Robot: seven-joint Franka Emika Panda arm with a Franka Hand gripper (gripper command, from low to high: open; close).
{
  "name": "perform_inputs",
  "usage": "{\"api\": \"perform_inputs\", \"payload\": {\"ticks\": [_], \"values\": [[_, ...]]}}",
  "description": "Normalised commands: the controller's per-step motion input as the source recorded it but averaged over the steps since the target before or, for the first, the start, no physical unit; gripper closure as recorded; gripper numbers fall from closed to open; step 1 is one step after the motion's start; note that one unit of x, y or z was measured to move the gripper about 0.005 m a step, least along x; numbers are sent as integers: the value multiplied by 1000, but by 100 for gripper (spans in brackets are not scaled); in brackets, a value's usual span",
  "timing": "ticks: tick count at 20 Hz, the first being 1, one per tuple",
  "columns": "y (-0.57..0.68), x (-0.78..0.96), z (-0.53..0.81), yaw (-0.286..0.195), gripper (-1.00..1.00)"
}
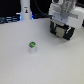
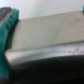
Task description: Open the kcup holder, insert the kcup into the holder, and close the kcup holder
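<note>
Kcup (image 1: 32, 46) waits alone on the surface (image 1: 20, 67); claw (image 1: 62, 34), grip state unclear, should first pull the drawer squarely.

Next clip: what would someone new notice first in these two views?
In the exterior view, the kcup, a tiny white pod with a green top, stands alone on the pale table. The robot's claw hangs at the exterior view's upper right, well apart from it. The wrist view is a blurred close-up of a grey surface with teal at one edge.
</note>
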Motion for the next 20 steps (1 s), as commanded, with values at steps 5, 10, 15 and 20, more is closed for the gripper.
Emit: {"api": "perform_inputs", "payload": {"ticks": [5,10,15,20], "values": [[-260,981,245,-51,100],[-281,968,255,-62,100],[-316,941,255,-69,100],[-353,910,255,-79,100]]}}
